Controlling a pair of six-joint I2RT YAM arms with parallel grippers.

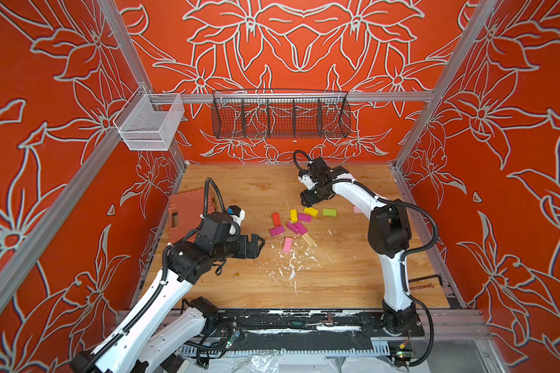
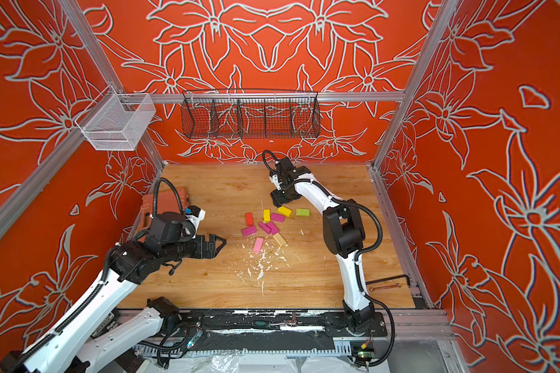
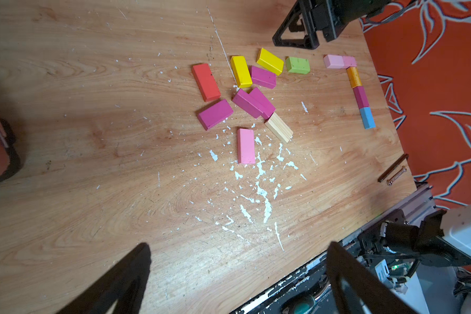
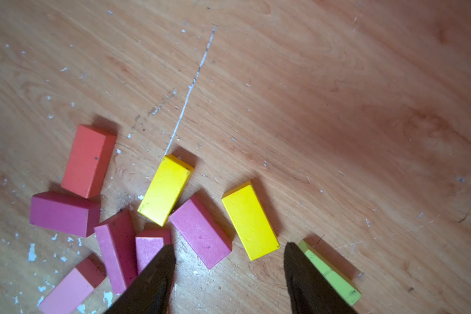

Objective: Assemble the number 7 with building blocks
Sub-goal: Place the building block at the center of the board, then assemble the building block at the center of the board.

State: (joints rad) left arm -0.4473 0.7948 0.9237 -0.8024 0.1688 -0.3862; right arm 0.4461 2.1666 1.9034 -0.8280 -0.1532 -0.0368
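Several loose building blocks lie in a heap mid-table: a red one (image 1: 276, 219), two yellow ones (image 1: 293, 215) (image 4: 250, 220), magenta ones (image 3: 214, 114), a light pink one (image 3: 245, 146), a bare wood one (image 3: 278, 131) and a green one (image 1: 329, 212). Near the right table edge the number 7 (image 3: 360, 92) shows as a pink bar with an orange, magenta and blue stem. My right gripper (image 4: 229, 246) hovers open just behind the heap, over the yellow and green blocks, holding nothing. My left gripper (image 3: 238, 244) hangs wide open and empty, left of the heap (image 1: 261, 242).
A red-brown tool case (image 1: 188, 206) lies at the table's left edge behind my left arm. A wrench (image 1: 421, 285) and a dark hex key (image 1: 425, 277) rest near the front right corner. A black wire basket (image 1: 280, 113) and a white one (image 1: 149, 122) hang on the rail.
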